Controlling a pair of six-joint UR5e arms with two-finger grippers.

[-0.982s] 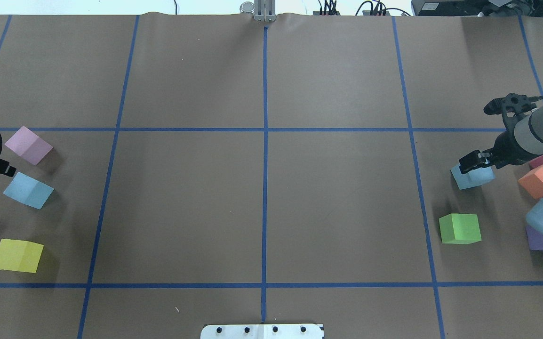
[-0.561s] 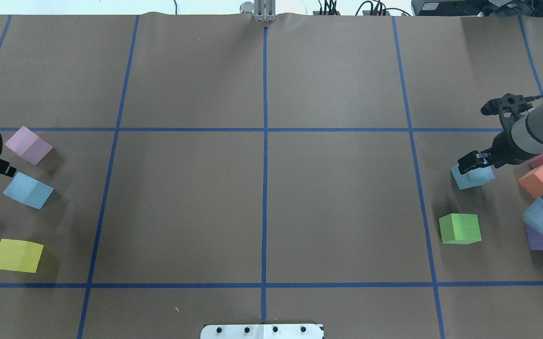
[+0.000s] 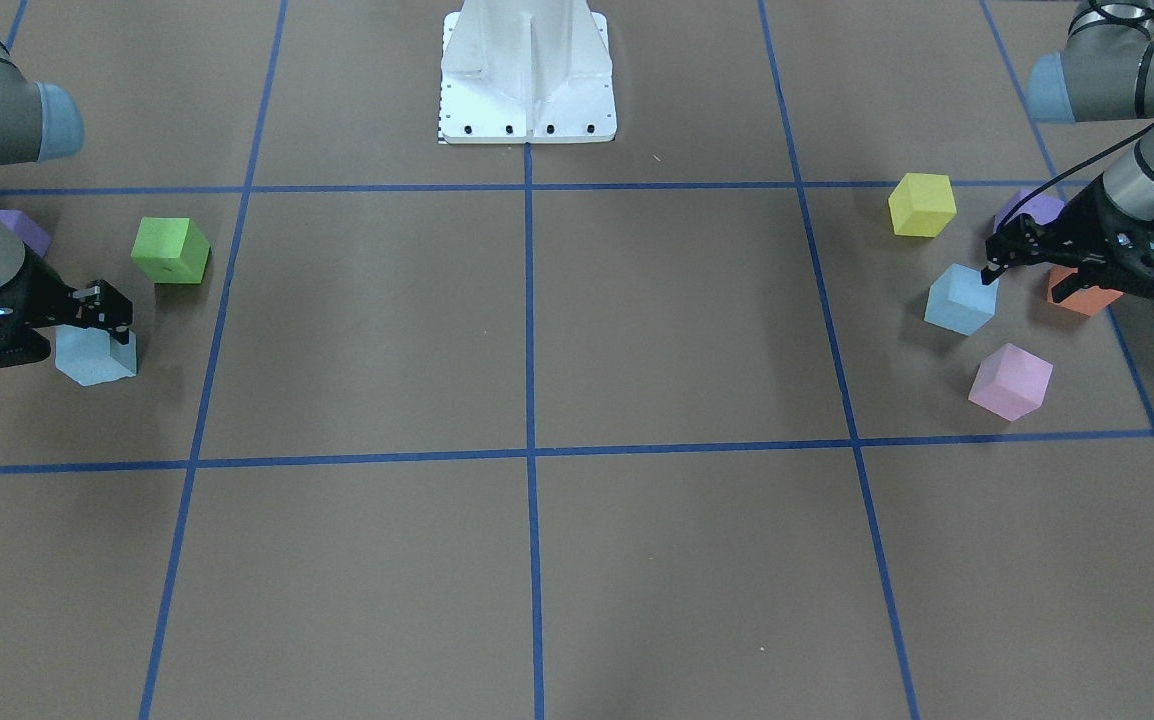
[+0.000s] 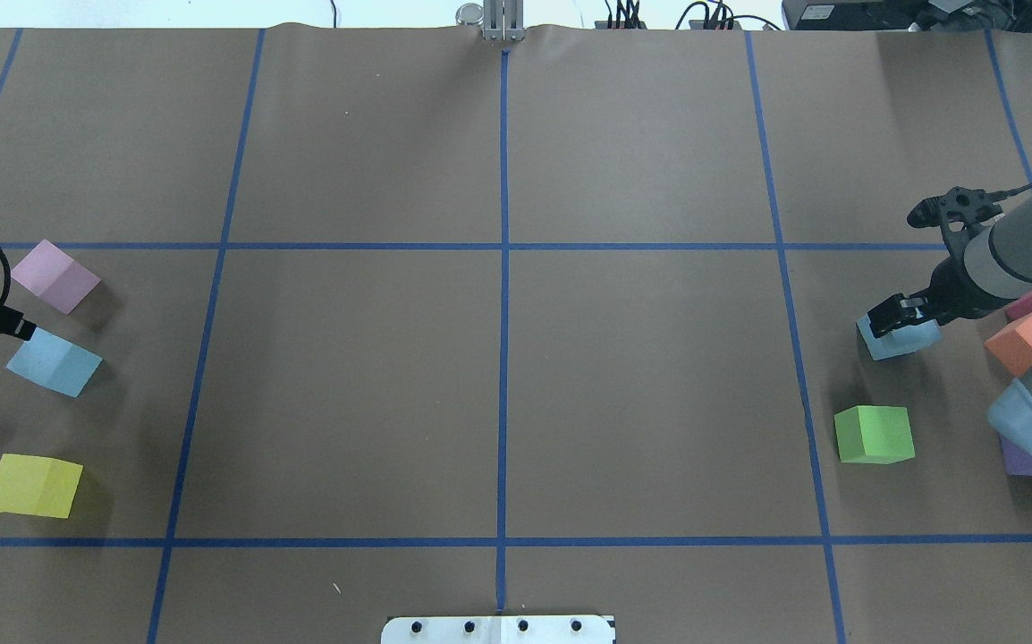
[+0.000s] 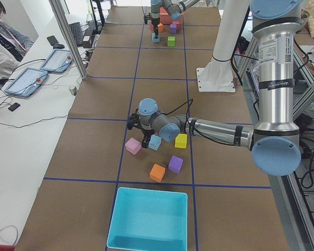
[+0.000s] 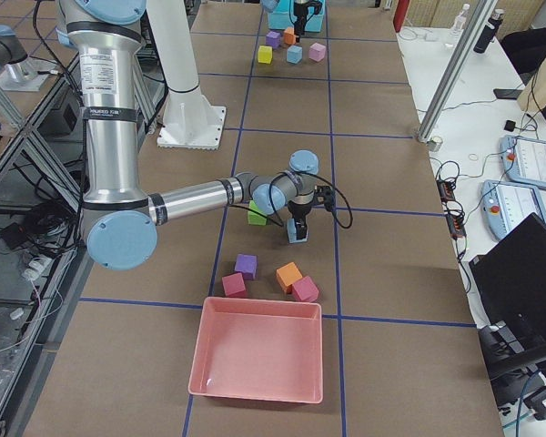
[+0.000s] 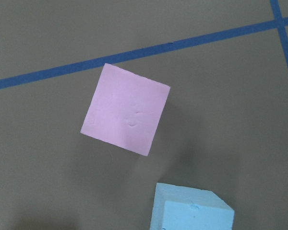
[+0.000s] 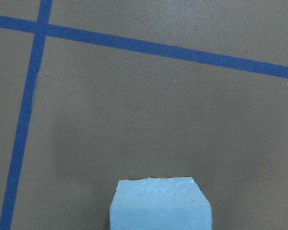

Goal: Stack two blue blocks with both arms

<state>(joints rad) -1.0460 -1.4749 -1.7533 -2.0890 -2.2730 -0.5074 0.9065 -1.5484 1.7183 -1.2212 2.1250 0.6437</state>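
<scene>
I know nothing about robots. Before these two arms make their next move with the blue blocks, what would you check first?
1. Position of the right tool over the right arm's blue block: ok, it sits directly above it.
2. Hold of the right tool on that block: cannot tell, the contact is hidden.
3. Position of the left tool over the left arm's blue block: not ok, it seems to hang at the block's edge, not its middle.
4. Room around the left arm's blue block: ok, the pink block is close but apart.
5. Room around the right arm's blue block: ok, the green block stands apart.
6. Stack made: not ok, the two blocks lie far apart.
</scene>
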